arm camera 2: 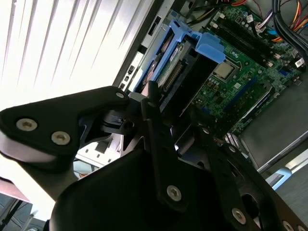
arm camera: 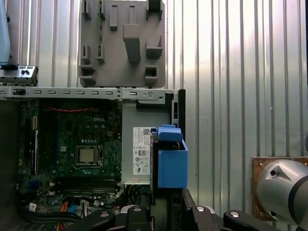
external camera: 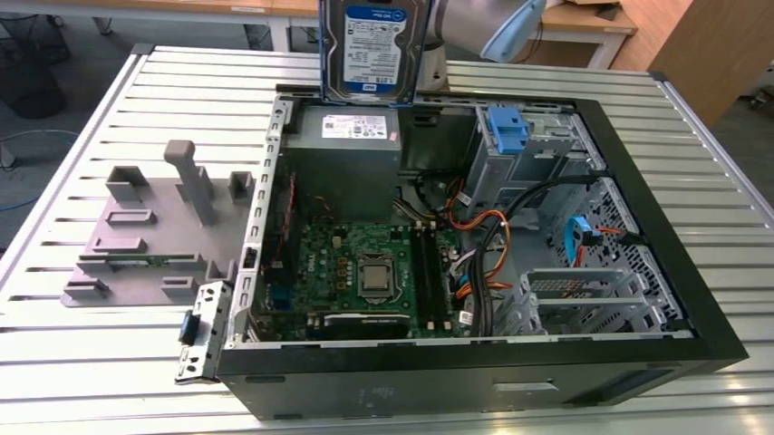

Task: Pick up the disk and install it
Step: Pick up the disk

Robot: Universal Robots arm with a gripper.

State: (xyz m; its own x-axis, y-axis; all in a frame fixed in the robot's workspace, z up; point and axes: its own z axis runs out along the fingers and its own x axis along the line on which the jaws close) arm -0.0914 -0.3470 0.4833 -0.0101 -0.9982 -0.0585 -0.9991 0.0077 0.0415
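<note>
Your hand (arm camera 2: pixel 177 108) pinches the disk (external camera: pixel 372 47), flat silver metal in a blue carrier, upright above the far edge of the open computer case (external camera: pixel 423 394), over the boxy grey power supply (external camera: pixel 344 131). Tangled cables (external camera: pixel 490 272) cross the case interior. A matte grey stand (external camera: pixel 158 227) sits on the ribbed metal counter (external camera: pixel 72 136) at the exterior view's left.

Bright, even light from above fills the exterior view. The table (external camera: pixel 85 100) shines pale and the disk (external camera: pixel 372 45) is well lit, while the inside of the case (external camera: pixel 690 308) sits in soft shade. In the second wrist view the slats (arm camera 2: pixel 53 48) burn out to white glare, and my gripper (arm camera 2: pixel 175 103) is a dark mass against them.
</note>
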